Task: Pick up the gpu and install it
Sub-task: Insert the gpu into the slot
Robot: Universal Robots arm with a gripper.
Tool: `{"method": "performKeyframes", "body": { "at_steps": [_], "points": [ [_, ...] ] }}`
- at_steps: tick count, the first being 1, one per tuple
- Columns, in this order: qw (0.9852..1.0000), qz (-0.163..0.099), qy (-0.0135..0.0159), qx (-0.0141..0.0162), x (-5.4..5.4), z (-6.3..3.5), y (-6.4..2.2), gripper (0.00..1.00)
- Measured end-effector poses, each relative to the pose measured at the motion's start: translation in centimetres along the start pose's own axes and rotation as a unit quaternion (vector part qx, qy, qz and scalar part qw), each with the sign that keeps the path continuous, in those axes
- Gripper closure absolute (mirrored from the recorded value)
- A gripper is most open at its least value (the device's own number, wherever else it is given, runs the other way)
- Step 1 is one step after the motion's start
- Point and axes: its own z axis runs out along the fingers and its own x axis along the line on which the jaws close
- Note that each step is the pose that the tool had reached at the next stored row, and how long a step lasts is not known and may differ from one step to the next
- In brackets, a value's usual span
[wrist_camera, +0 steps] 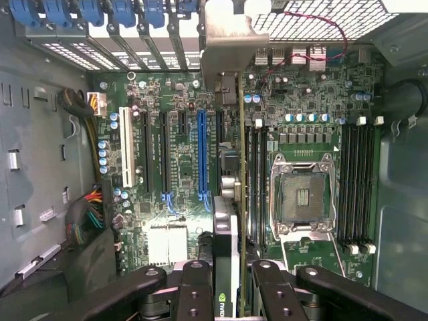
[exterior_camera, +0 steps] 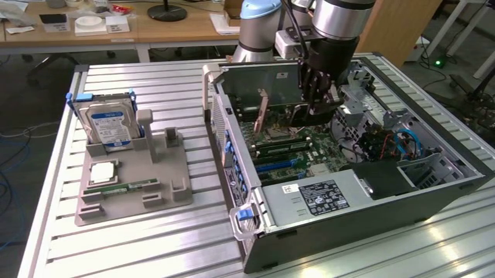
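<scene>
So the gpu (exterior_camera: 282,116) is inside the open computer case (exterior_camera: 255,231). It stands on its long edge over the motherboard (wrist_camera: 174,180), with the gripper (exterior_camera: 316,107) clamped on it from above. In the wrist view you look straight down the card's top edge (wrist_camera: 226,247), with a finger (wrist_camera: 194,294) pressed on each flat side. That grip makes sense: pinching the faces keeps the connector edge free and pointing down at the slots.

The silver end bracket (wrist_camera: 227,33) points at the back wall of the case, where the row of blue clips (wrist_camera: 120,10) is. That's the way it has to face so the bracket meets a rear opening. The card runs parallel to the slots and sits just beside the long blue slot (wrist_camera: 200,154), on the side toward the processor socket (wrist_camera: 301,194). My guess is it's lined up with the dark slot there, but I can't tell whether it's touching the slot or hovering just above.

The case lies on its side on the slatted metal table (exterior_camera: 155,243), so the board faces up and the arm can come straight down. Well apart, toward the exterior view's left, a grey holder (exterior_camera: 166,194) has a hard drive (exterior_camera: 108,124) standing upright and a memory stick (exterior_camera: 124,186) lying flat.
</scene>
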Motion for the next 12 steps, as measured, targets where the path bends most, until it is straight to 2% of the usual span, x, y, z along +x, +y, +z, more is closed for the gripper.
{"method": "performKeyframes", "body": {
  "at_steps": [3, 4, 6, 7, 12],
  "points": [
    [1.0, 0.0, 0.0, 0.0, 0.0, 0.0, 0.0, 0.73],
    [1.0, 0.0, 0.0001, -0.001, 0.0, -0.01, 0.01, 0.73],
    [1.0, 0.0, 0.0003, -0.0068, 0.0, 0.0, 0.01, 0.73],
    [1.0, 0.0, 0.0004, -0.0077, 0.0, 0.0, 0.01, 0.73],
    [1.0, 0.0, 0.0003, -0.0077, 0.0, 0.01, 0.0, 0.73]
  ]
}}
